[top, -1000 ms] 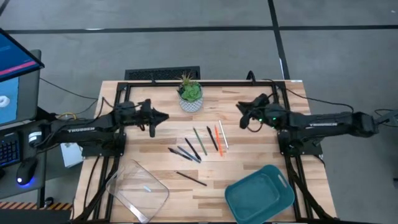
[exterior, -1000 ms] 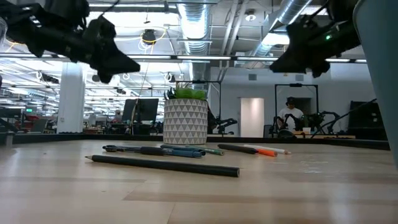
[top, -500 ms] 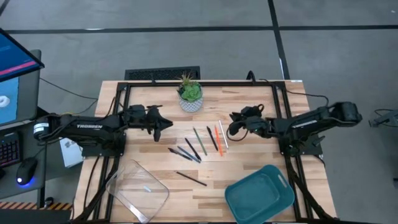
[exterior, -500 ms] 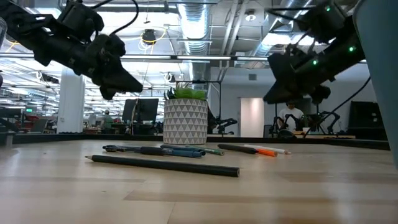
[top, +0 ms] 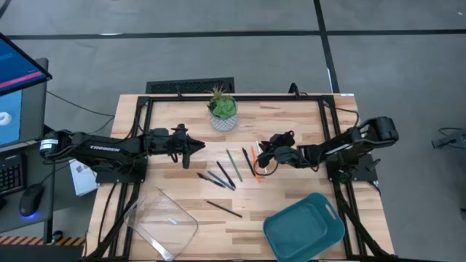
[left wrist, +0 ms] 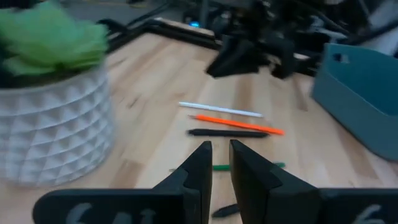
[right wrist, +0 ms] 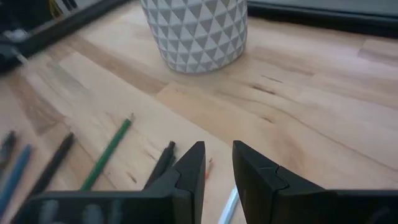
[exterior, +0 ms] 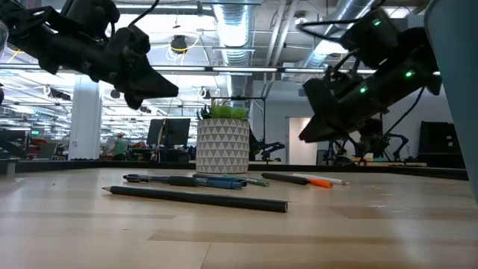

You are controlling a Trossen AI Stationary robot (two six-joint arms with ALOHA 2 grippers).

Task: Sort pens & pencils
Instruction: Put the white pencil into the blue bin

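Right now my right fingers [right wrist: 214,171] are standing slightly apart with nothing between them, hovering just above the orange pen [top: 255,157] and the white one [top: 261,161] in the middle of the desk [top: 291,124]. My left fingers [left wrist: 216,168] are likewise a narrow gap apart and pinching nothing, hanging over the desk near the potted plant [top: 223,109] and pointing toward the pens & pencils [top: 233,169]. Most of these are lying fanned out beside each other at the centre, with one black stick [top: 223,209] apart, nearer the clear tray [top: 160,220] and the teal bin [top: 304,227]. I am judging them light, stiff and smooth, likely to roll or pivot, so I am planning to pinch across the barrel near its middle.
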